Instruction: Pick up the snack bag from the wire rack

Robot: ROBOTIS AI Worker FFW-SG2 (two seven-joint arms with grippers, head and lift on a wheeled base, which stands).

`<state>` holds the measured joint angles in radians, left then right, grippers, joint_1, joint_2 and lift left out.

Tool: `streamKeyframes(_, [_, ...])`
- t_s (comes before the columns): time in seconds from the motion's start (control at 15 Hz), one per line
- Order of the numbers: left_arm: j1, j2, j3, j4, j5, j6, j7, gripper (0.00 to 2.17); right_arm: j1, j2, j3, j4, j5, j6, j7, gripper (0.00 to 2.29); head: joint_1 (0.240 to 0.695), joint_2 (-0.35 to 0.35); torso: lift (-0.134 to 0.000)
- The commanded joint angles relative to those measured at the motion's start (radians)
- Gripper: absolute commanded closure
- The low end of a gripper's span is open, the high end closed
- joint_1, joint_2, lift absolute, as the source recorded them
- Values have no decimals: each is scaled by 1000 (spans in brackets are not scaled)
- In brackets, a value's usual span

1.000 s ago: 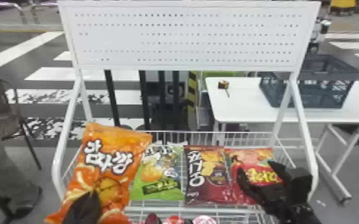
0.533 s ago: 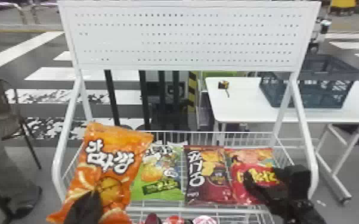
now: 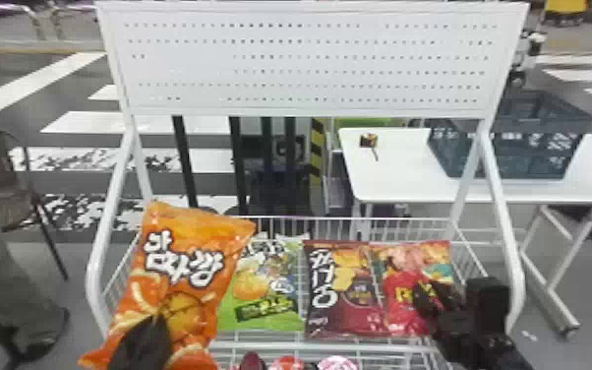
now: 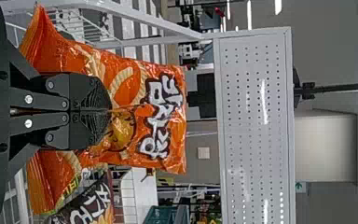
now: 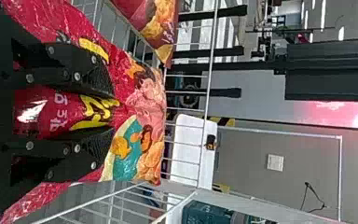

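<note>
black fingers have silver screws, flat link bars and finely ridged pads

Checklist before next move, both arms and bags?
- Left gripper shut on orange snack bag: ok.
- Orange bag's base off white wire rack: cannot tell.
- Right gripper lined up on red snack bag with yellow lettering: ok, bag front between its fingers.
- Right gripper shut: not ok, fingers apart.
- Orange bag not touching green snack bag: cannot tell, they overlap in head view.
- Dark maroon snack bag in rack: ok.
</note>
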<state>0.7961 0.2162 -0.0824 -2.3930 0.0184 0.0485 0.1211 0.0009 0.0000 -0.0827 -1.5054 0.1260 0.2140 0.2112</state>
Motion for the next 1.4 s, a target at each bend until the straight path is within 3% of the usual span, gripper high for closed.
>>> streamKeyframes(0.0, [2, 0, -2, 0, 0, 0, 0, 2020, 17, 1, 11, -35, -11, 0, -7, 2040, 499, 0, 0])
streamKeyframes(0.4, [8, 5, -2, -8, -2, 0, 2, 2020, 113, 1, 46, -216, -43, 0, -47, 2040, 499, 0, 0])
streamKeyframes(0.8, [14, 14, 7, -20, 2, -9, 3, 2020, 338, 1, 95, -489, -31, -28, -102, 2040, 499, 0, 0])
streamKeyframes(1.33, [23, 25, 6, -28, 6, -15, 17, 2020, 680, 1, 28, -765, -169, -159, -88, 2040, 499, 0, 0])
